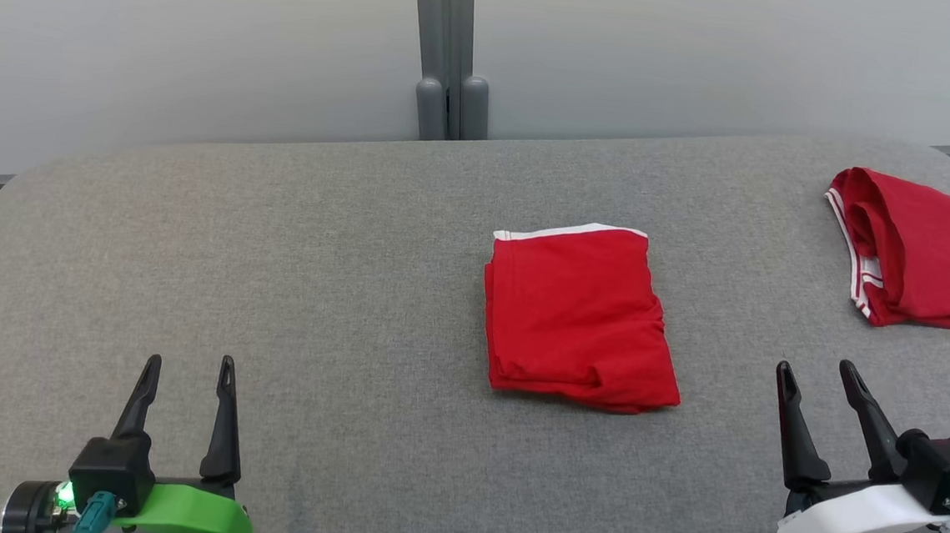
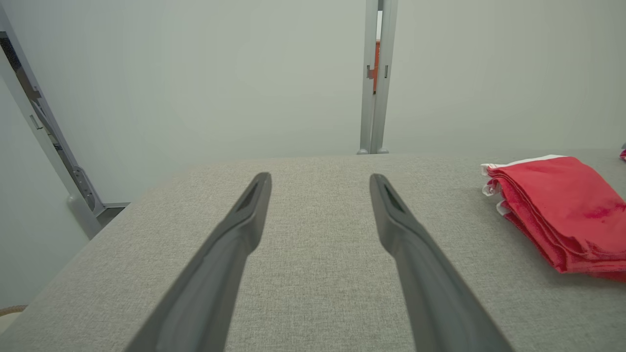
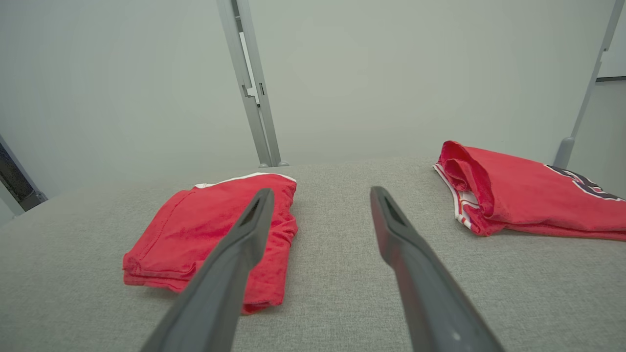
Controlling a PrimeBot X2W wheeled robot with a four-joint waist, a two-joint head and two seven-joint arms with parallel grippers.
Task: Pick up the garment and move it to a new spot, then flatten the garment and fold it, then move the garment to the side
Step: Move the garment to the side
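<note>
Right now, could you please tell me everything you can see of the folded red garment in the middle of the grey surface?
The folded red garment is soft, knit-looking cloth in a compact, roughly rectangular stack of several layers, with a white band along its far edge. Its near edge is slightly rumpled. It lies flat near the middle of the grey padded surface, touching nothing else. The left gripper and right gripper, both open, are apart from it.
</note>
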